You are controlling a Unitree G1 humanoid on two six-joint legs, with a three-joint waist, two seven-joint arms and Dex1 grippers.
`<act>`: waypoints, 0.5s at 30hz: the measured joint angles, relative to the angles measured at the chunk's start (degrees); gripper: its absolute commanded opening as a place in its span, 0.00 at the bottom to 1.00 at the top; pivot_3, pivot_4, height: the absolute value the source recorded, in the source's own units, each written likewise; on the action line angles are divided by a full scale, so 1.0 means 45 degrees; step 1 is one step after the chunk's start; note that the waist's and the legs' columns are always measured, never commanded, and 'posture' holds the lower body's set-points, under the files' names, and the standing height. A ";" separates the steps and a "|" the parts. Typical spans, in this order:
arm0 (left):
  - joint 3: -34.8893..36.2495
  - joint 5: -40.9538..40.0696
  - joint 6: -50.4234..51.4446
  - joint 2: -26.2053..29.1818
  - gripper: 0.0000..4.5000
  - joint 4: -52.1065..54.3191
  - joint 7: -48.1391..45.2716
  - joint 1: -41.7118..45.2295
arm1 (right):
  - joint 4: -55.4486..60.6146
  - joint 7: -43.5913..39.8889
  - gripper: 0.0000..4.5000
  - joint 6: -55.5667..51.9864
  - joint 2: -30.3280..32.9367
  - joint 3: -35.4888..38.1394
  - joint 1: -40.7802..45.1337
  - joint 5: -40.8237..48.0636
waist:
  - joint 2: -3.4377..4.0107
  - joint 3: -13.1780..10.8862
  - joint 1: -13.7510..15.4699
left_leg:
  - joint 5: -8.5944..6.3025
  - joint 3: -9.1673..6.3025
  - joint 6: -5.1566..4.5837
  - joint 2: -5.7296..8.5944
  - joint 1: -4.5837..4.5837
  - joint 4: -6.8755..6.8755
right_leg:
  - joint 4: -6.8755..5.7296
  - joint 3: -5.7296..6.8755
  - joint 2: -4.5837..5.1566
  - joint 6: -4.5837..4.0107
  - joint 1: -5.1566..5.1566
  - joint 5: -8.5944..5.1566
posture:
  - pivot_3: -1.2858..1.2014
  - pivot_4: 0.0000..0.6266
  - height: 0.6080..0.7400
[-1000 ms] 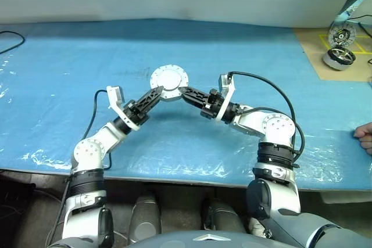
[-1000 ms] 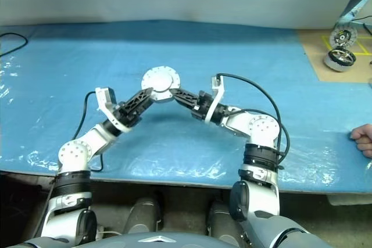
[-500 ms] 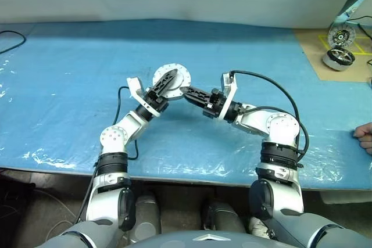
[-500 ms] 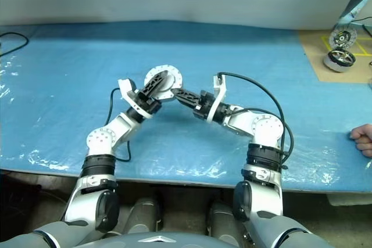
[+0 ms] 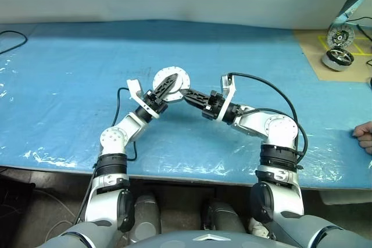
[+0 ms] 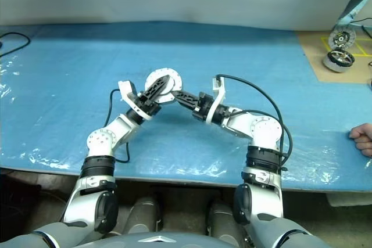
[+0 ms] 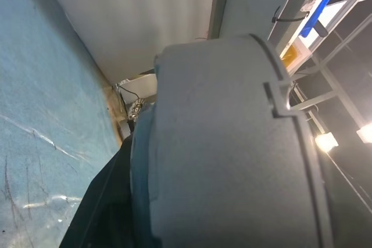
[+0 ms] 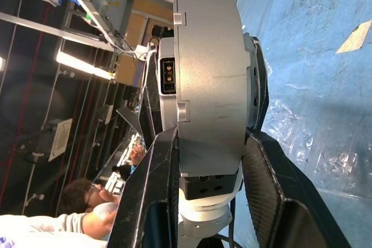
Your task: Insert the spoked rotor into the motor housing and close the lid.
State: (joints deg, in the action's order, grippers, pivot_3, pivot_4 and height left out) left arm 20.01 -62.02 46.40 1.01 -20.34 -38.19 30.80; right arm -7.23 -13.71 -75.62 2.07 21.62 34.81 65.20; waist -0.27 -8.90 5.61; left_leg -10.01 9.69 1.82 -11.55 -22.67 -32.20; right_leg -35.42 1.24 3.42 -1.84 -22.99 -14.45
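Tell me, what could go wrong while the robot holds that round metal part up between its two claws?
The motor housing is off the blue table, pinched edge-on by the right gripper; a slip could drop it. The left gripper lies across its face and might knock it askew.

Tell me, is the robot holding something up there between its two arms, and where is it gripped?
Yes: the motor housing, a round silver drum. The right pincer clamps it across its thickness, one black finger on each flat face. The left pincer lies over its face.
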 measured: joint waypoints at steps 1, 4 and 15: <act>-0.0012 0.0049 -0.0072 -0.0017 0.57 0.0000 -0.0056 0.0001 | 0.0000 -0.0067 0.26 0.0075 0.0014 -0.0056 -0.0026 -0.0015 | 0.0000 0.0000 0.0001 | 0.0000 -0.0002 0.0000 0.0000 0.0000 -0.0001 | 0.0000 0.0000 0.0002 0.0000 0.0002 0.0000 | 0.52 0.24 1.00; 0.0017 0.0034 -0.0188 -0.0063 0.57 0.0013 -0.0210 -0.0001 | 0.0000 -0.0205 0.26 0.0267 0.0022 -0.0184 -0.0047 -0.0035 | 0.0000 0.0000 0.0001 | 0.0000 -0.0002 0.0000 0.0001 0.0000 -0.0002 | 0.0000 0.0000 0.0001 0.0000 0.0002 0.0000 | 0.52 0.24 1.00; -0.0049 0.0154 -0.0405 -0.0061 0.57 0.0315 0.0108 -0.0147 | -0.0009 -0.0265 0.26 0.0526 0.0078 -0.0435 -0.0077 -0.0087 | -0.0002 -0.0001 -0.0005 | 0.0000 -0.0007 -0.0001 0.0002 -0.0002 -0.0003 | 0.0000 0.0005 0.0002 -0.0001 0.0002 0.0000 | 0.52 0.24 1.00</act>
State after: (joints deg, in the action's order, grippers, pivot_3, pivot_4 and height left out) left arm 19.79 -61.33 44.57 0.73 -18.92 -37.70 30.14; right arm -7.27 -14.90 -73.25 2.42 19.67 34.46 64.81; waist -0.27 -8.91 5.59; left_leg -10.01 9.66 1.82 -11.54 -22.67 -32.22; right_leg -35.42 1.26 3.43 -1.84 -22.98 -14.45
